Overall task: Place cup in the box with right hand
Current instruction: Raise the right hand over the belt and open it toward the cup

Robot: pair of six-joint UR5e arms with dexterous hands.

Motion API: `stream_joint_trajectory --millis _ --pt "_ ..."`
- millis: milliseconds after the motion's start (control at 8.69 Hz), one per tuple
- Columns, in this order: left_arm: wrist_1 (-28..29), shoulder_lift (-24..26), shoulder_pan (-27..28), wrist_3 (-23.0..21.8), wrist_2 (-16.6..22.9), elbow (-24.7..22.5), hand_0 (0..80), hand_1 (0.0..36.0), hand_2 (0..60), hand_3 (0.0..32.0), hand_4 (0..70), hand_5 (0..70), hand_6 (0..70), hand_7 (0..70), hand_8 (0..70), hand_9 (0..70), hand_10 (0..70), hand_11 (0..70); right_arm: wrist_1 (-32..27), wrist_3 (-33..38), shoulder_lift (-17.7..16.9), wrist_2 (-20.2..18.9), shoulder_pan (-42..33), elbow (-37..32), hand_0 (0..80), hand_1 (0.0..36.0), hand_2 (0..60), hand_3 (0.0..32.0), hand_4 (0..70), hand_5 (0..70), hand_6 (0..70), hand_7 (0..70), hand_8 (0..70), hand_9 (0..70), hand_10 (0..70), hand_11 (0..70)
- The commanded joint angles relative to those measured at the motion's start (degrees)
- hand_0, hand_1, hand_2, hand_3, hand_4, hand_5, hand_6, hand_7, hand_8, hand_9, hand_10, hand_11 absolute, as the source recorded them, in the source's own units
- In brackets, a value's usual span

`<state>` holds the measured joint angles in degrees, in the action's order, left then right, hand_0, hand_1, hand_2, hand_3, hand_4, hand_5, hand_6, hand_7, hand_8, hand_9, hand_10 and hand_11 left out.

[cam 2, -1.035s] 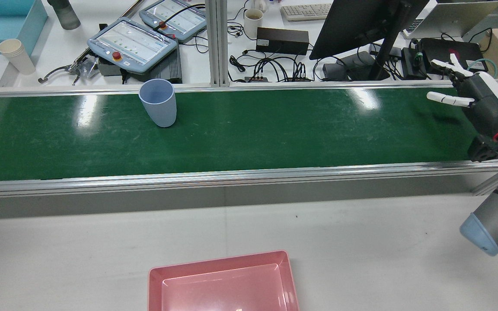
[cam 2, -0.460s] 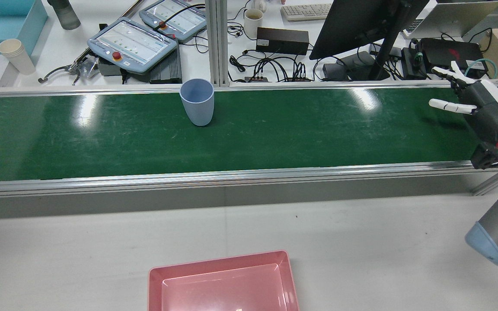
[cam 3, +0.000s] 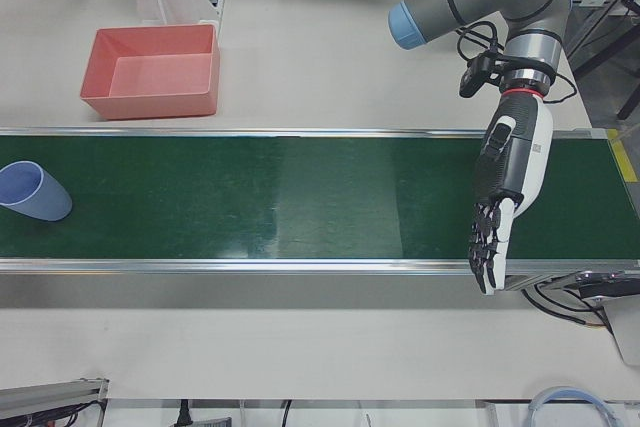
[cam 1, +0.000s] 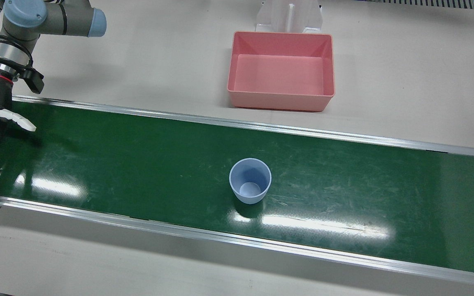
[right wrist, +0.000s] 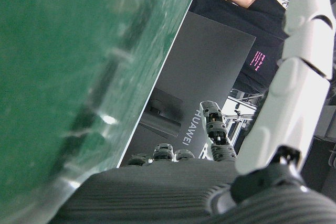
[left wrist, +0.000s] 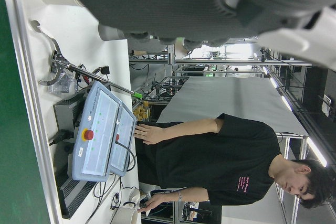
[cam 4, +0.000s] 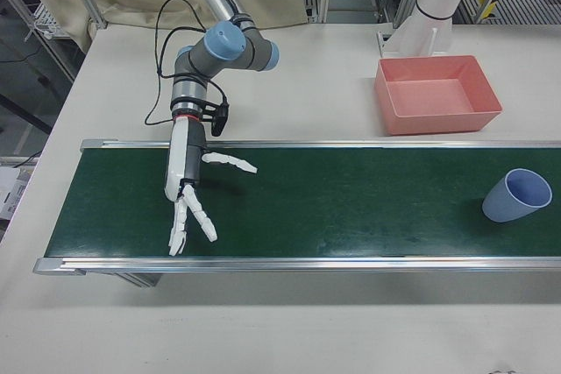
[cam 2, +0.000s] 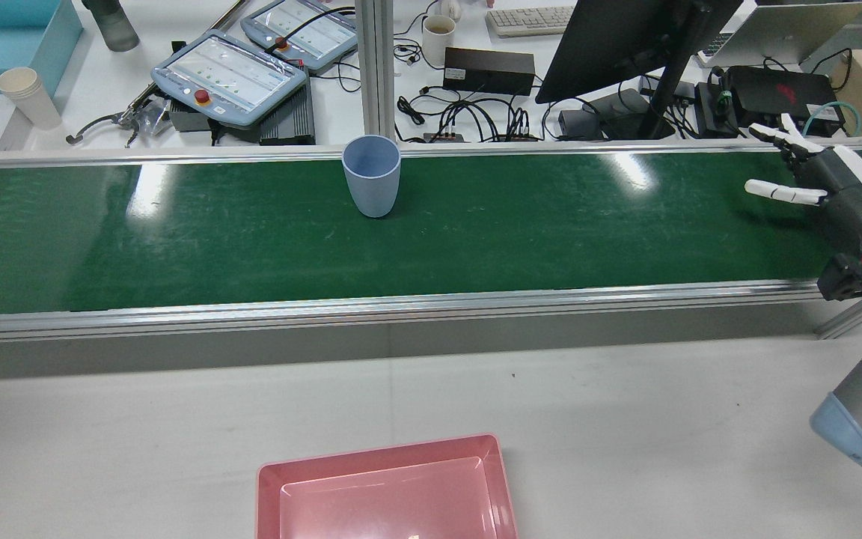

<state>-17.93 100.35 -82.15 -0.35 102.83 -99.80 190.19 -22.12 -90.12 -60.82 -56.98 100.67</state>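
A light blue cup (cam 2: 372,176) stands upright on the green conveyor belt (cam 2: 551,224), about midway across its width and about mid-length. It also shows in the front view (cam 1: 250,181), left-front view (cam 3: 30,192) and right-front view (cam 4: 517,196). The pink box (cam 1: 280,100) sits empty on the white table beside the belt, also in the rear view (cam 2: 378,453). My right hand (cam 2: 827,187) is open and empty over the belt's end, far from the cup; it also shows in the right-front view (cam 4: 186,190). My left hand (cam 3: 505,187) is open and empty over the belt's other end.
Beyond the belt's far rail lie two teach pendants (cam 2: 229,71), a monitor (cam 2: 625,45), cables, a mug (cam 2: 438,37), paper cups (cam 2: 27,93) and a blue bin (cam 2: 4,37). A person (left wrist: 220,161) stands past that bench.
The cup has travelled along the belt to the right in the rear view, towards my right hand. The right hand has shifted slightly right and lower, still open.
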Motion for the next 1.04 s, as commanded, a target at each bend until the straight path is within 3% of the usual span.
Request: stream_joint_trajectory --millis 0,230,345,460,920 --pt "0.0 0.0 0.0 0.0 0.0 0.0 0.0 0.0 0.0 0.0 0.0 0.0 0.0 0.0 0.0 0.0 0.0 0.0 0.0 0.1 -0.1 0.0 0.0 0.1 45.8 15.5 13.6 0.0 0.0 5.1 0.0 0.0 4.1 4.4 0.0 0.0" --pt "0.0 0.0 0.0 0.0 0.0 0.0 0.0 0.0 0.0 0.0 0.0 0.0 0.0 0.0 0.0 0.0 0.0 0.0 0.0 0.1 -0.1 0.0 0.0 0.2 45.7 15.3 13.1 0.0 0.0 5.0 0.0 0.0 4.4 4.4 0.0 0.0" --pt "0.0 0.0 0.0 0.0 0.0 0.0 0.0 0.0 0.0 0.0 0.0 0.0 0.0 0.0 0.0 0.0 0.0 0.0 0.0 0.1 -0.1 0.0 0.1 0.2 45.8 15.4 13.1 8.0 0.0 5.1 0.0 0.0 4.6 4.3 0.0 0.0" --pt "0.0 0.0 0.0 0.0 0.0 0.0 0.0 0.0 0.0 0.0 0.0 0.0 0.0 0.0 0.0 0.0 0.0 0.0 0.0 0.1 -0.1 0.0 0.1 0.2 45.9 15.5 13.3 32.0 0.0 5.2 0.0 0.0 4.8 4.3 0.0 0.0" --pt "0.0 0.0 0.0 0.0 0.0 0.0 0.0 0.0 0.0 0.0 0.0 0.0 0.0 0.0 0.0 0.0 0.0 0.0 0.0 0.1 0.0 0.0 0.2 0.4 45.8 15.5 13.3 32.0 0.0 5.2 0.0 0.0 4.5 4.1 0.0 0.0"
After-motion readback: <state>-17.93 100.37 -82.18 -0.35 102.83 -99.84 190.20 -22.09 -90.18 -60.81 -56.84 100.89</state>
